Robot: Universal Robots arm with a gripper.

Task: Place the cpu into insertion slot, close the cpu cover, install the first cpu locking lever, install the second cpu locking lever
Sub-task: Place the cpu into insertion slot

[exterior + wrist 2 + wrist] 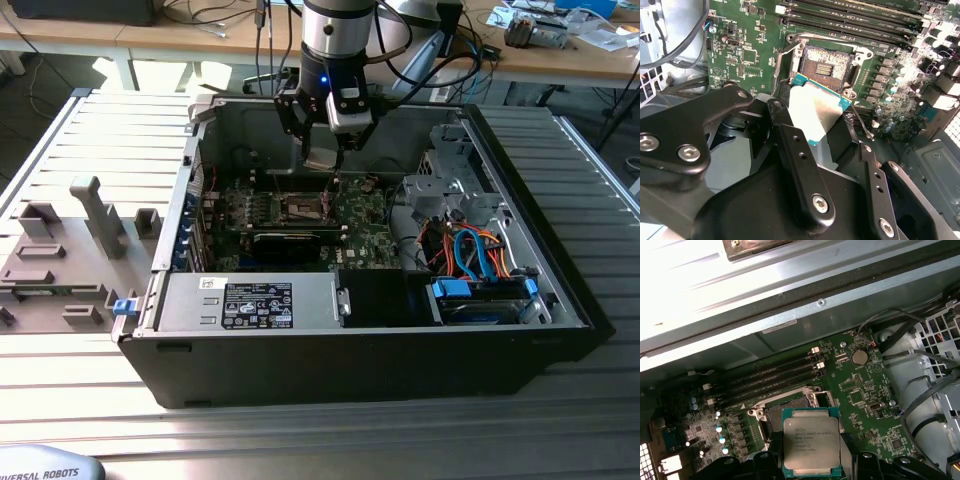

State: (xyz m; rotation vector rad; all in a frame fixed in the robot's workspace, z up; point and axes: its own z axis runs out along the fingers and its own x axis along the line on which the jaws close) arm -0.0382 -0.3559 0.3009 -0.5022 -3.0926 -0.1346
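A slatted metal table (90,130) carries an opened computer case (565,295), with cluttered wooden benches (560,60) behind it. In the exterior view the arm reaches down into the case, and its gripper (335,160) hangs just above the green motherboard (365,240). The cpu (323,157) shows as a pale plate between the fingers. The insertion slot (303,208) lies just below it, a little toward the exterior view's left.

In the second wrist view the black fingers (790,145) are closed in on two opposite edges of the chip (817,112), so the claw is only as wide as the chip and firmly has it. The chip is tilted and held clear of the board, with its far corner over the near rim of the socket (827,62). The socket lies uncovered, with its contact field showing.

In the first wrist view the chip (811,441) faces up (its print is turned toward the camera) and hides the near part of the socket (774,416), beside the memory sticks (775,377).

My reading is that the first step is in hand: the chip is carried but not seated. Seating it calls for the chip to be level, square with the socket's rim and centred over it before release.
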